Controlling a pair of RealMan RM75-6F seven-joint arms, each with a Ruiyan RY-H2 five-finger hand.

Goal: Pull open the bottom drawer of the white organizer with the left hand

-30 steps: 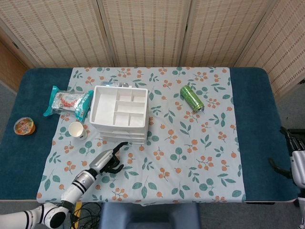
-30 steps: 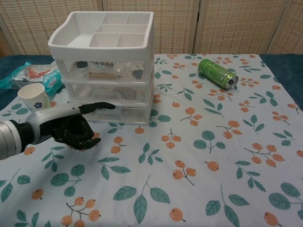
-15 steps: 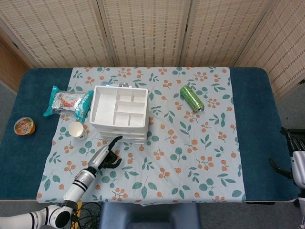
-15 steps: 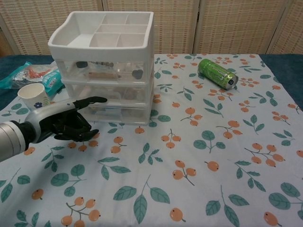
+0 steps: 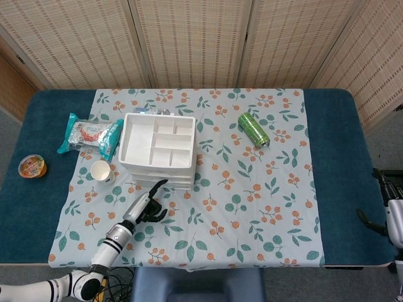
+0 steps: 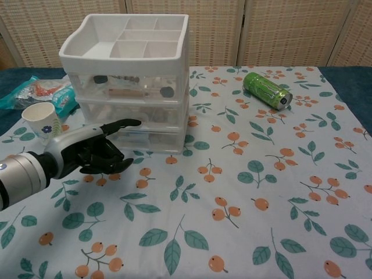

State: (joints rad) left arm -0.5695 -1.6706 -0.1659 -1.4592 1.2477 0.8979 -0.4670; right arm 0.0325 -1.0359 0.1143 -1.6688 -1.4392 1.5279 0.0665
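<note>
the white organizer (image 6: 131,81) stands on the floral cloth (image 6: 244,192), left of centre, its bottom drawer (image 6: 152,138) closed flush with the two above. the left hand (image 6: 93,152) sits just in front of that drawer at its left end, one finger stretched toward the drawer face and the rest curled in under the palm, holding nothing (whether the fingertip touches the front, i cannot tell). the right hand (image 5: 391,211) shows only partly at the table's right edge, well apart; its fingers are too cropped to judge. counted: one organizer with three drawers, one green can (image 6: 267,90) lying on its side, one paper cup (image 6: 42,120), one snack packet (image 5: 90,135), one small fruit cup (image 5: 31,166).
</note>
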